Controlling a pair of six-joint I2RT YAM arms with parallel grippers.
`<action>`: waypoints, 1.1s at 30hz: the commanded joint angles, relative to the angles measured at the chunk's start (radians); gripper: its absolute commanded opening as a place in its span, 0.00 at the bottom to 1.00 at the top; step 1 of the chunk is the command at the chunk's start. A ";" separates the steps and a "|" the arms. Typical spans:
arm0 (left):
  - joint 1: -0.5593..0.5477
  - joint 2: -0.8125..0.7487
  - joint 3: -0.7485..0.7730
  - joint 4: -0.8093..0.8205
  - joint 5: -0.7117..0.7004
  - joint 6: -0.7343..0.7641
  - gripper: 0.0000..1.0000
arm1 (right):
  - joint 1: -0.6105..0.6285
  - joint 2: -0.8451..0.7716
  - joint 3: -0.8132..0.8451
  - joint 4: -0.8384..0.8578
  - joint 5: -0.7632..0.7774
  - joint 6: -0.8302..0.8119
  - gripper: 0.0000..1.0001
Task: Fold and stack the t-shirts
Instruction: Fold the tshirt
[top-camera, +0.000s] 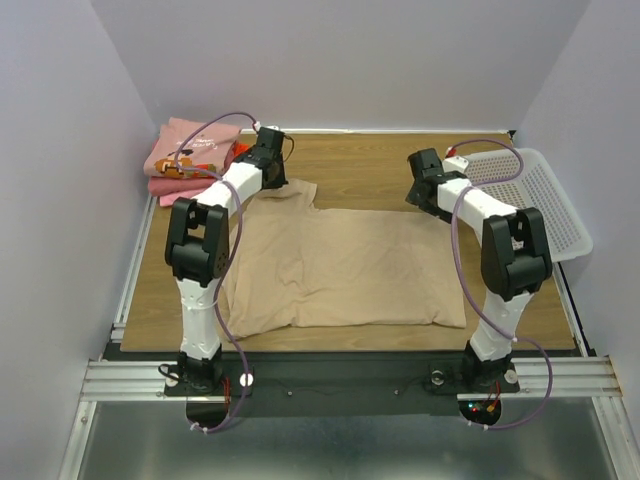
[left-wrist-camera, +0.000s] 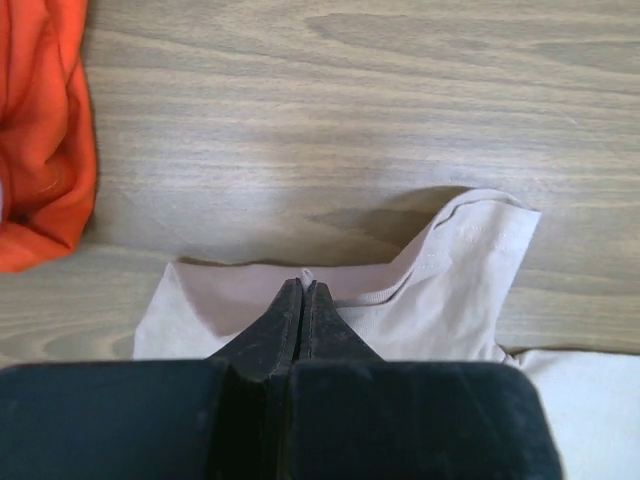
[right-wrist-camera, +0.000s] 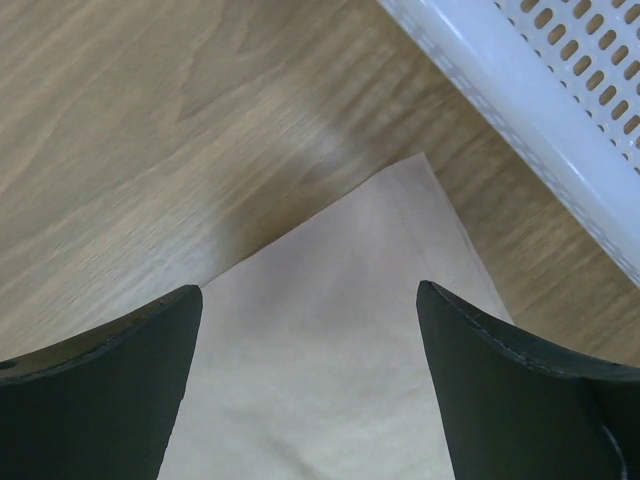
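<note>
A tan t-shirt (top-camera: 350, 265) lies spread flat across the middle of the wooden table. My left gripper (top-camera: 272, 182) is at the shirt's far left part, by the sleeve; in the left wrist view the gripper (left-wrist-camera: 303, 286) is shut on the shirt's edge (left-wrist-camera: 450, 290), and a sliver of cloth pokes out between the tips. My right gripper (top-camera: 421, 198) hangs open over the shirt's far right corner (right-wrist-camera: 360, 300), the gripper (right-wrist-camera: 310, 292) straddling the cloth without touching it. Folded shirts are piled at the back left: a dusty pink one with a graphic (top-camera: 185, 150), an orange-red one (left-wrist-camera: 45, 130) and a lighter pink one (top-camera: 172, 187).
A white mesh basket (top-camera: 545, 195) stands at the back right, and its rim (right-wrist-camera: 520, 85) is close to the right gripper. White walls enclose the table on three sides. Bare wood (left-wrist-camera: 330, 110) shows beyond the tan shirt's far edge.
</note>
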 joint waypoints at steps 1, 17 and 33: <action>-0.031 -0.096 -0.050 0.055 -0.032 0.006 0.00 | -0.022 0.043 0.035 0.012 0.098 0.046 0.90; -0.057 -0.249 -0.272 0.134 -0.044 -0.029 0.00 | -0.058 0.181 0.107 0.010 0.182 0.057 0.81; -0.057 -0.310 -0.325 0.127 -0.104 -0.045 0.00 | -0.058 0.120 -0.021 0.007 0.144 0.106 0.44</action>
